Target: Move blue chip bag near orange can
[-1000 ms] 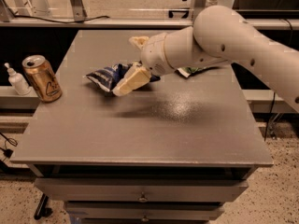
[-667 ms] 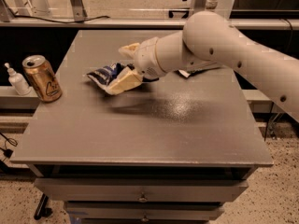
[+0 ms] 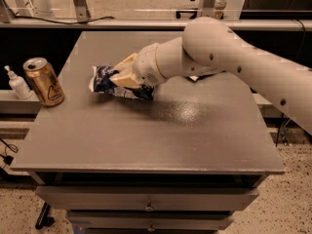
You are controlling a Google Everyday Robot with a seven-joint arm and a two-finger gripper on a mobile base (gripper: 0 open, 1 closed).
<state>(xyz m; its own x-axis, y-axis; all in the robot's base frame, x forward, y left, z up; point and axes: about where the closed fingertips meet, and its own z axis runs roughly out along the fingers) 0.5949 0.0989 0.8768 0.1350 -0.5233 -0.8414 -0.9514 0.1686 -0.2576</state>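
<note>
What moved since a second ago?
The arm swung left, and its tool slid further over the blue chip bag, toward the orange can. The bag turned and bunched up. The can and the white pump bottle stayed put.

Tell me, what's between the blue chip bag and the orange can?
Only bare table, in the camera view. The hand grips the blue chip bag; the orange can stands apart.

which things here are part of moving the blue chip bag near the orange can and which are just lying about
In the job:
blue chip bag, left of mid-table
orange can, at the table's left edge
gripper, closed on the bag

Just there:
white pump bottle, left of the can
table with its drawers
</note>
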